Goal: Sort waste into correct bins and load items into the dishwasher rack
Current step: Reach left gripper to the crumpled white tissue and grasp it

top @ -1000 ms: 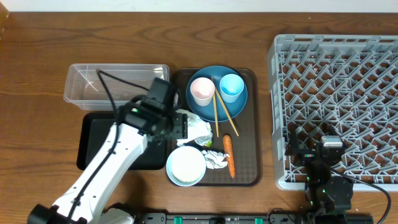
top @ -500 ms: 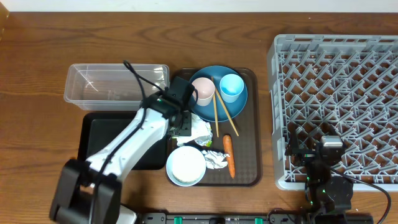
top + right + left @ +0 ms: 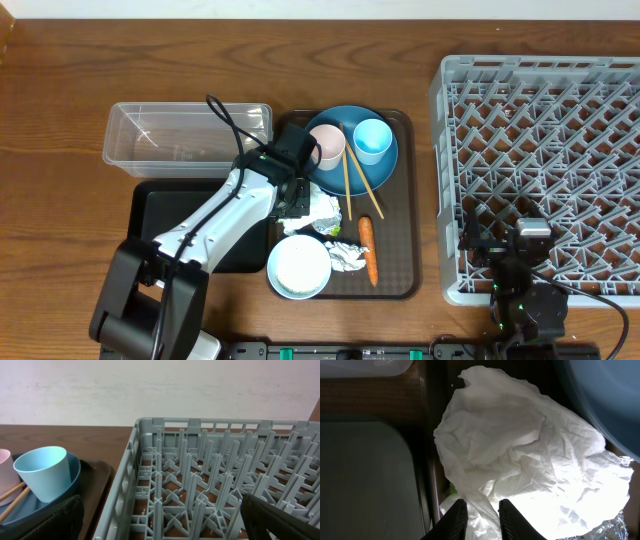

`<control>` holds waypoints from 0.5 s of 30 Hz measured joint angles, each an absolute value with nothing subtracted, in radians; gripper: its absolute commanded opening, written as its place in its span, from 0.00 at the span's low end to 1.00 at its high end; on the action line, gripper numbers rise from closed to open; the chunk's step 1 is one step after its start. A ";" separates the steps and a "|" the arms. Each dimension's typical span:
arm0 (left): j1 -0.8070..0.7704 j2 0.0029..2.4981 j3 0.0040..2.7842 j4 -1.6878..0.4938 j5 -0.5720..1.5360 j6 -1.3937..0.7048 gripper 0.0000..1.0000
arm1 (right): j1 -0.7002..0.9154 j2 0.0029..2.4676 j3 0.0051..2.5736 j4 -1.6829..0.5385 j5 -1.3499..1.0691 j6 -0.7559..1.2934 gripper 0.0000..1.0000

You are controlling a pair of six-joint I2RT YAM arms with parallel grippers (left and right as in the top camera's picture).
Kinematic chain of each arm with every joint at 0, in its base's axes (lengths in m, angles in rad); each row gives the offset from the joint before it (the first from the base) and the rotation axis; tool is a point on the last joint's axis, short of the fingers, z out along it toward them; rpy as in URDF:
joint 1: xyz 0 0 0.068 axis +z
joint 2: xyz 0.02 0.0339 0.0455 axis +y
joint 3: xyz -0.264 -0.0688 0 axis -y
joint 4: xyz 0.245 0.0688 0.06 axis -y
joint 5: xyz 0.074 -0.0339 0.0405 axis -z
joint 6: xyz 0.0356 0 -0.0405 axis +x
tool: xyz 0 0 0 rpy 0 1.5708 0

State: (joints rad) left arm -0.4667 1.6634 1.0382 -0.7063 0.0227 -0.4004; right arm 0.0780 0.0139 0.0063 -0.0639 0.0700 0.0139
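A large crumpled white paper wad [image 3: 322, 212] [image 3: 520, 455] lies on the brown tray beside the blue plate [image 3: 385, 170]. My left gripper [image 3: 298, 203] [image 3: 482, 517] is down at the wad's left edge, its fingers pinched on a fold of the paper. A smaller wad [image 3: 347, 258] with a yellow-green wrapper and an orange carrot [image 3: 368, 248] lie lower on the tray. The plate carries a pinkish cup [image 3: 325, 146], a light blue cup [image 3: 372, 140] [image 3: 42, 472] and the chopsticks [image 3: 352, 180]. My right gripper [image 3: 528, 240] [image 3: 162, 515] hangs open over the front left corner of the grey dishwasher rack [image 3: 540, 150] [image 3: 210, 460].
The clear tub [image 3: 130, 150] sits left of the tray, with the black bin [image 3: 160, 225] [image 3: 365, 480] in front of it. A white bowl [image 3: 299, 267] stands at the front left corner of the brown tray [image 3: 400, 250]. My left arm lies across the black bin.
My left gripper has swung right and down to the wad's left edge, and its jaws have narrowed onto the paper. The right arm has not moved.
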 measured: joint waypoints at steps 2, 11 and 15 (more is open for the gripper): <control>-0.467 1.663 1.038 -0.707 0.022 -0.404 0.22 | 0.078 0.014 0.006 -0.064 0.070 0.014 0.99; -0.473 1.663 1.038 -0.725 0.023 -0.420 0.06 | 0.078 0.014 0.006 -0.064 0.070 0.014 0.99; -0.473 1.644 1.042 -0.773 0.022 -0.421 0.06 | 0.078 0.014 0.006 -0.064 0.070 0.014 0.99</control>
